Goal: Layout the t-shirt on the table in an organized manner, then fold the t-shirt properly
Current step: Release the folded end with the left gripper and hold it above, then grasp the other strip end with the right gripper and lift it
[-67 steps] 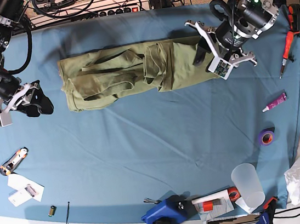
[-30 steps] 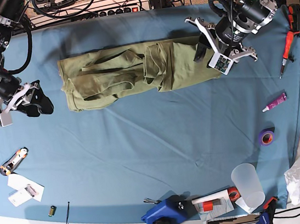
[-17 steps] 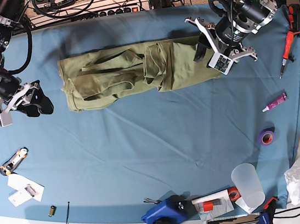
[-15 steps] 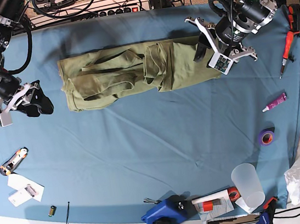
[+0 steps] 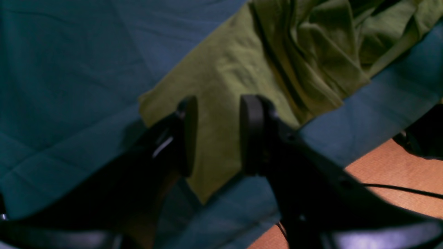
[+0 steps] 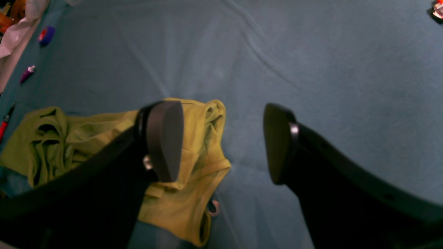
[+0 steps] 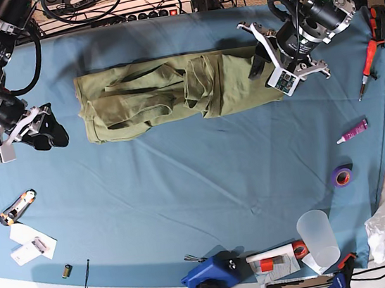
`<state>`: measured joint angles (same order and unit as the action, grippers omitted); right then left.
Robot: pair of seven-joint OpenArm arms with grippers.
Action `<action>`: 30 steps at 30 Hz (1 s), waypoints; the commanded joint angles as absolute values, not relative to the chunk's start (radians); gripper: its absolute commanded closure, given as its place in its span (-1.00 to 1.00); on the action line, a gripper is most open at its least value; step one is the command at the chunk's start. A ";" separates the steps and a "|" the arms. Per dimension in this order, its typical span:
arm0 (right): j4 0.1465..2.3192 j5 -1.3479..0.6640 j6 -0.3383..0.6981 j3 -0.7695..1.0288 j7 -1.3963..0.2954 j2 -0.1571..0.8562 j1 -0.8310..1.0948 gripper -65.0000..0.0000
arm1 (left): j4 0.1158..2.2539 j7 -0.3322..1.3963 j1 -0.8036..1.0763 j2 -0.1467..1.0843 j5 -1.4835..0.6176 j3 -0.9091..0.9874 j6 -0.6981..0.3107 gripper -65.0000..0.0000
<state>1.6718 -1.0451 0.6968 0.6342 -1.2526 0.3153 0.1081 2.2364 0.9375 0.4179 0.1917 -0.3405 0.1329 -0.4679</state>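
Teal bench (image 7: pixel 205 185) fills the frame, the t-shirt (image 7: pixel 172 93) bunched lengthwise across its upper middle. Left jaws (image 5: pixel 215 135) straddle the shirt's corner, part-open with nothing pinched, probably lining up a grab; right jaws (image 6: pixel 221 145) gape wide, empty, beside the other end.

Note that the left hand (image 7: pixel 259 64) has barely moved compared with two seconds ago. It now sits over the right end of the t-shirt (image 7: pixel 172 93), settled in place during the last second.
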 commanded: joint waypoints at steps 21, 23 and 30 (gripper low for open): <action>1.688 -0.856 0.559 0.641 -1.208 0.348 0.097 -0.12 | 2.254 0.917 0.416 0.194 -0.408 0.135 -0.468 0.34; 1.682 -0.856 0.548 0.641 -1.220 0.340 0.097 -0.12 | 2.254 0.920 0.416 0.194 -0.427 0.135 -0.468 0.34; 1.472 -1.044 0.576 0.641 -1.293 0.341 0.096 -0.12 | 2.254 0.919 0.416 0.194 -0.427 0.134 -0.468 0.34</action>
<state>1.4506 -1.0203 0.5713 0.6357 -1.3167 0.3233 0.1066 2.2364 0.9405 0.4179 0.1917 -0.4129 0.1322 -0.4675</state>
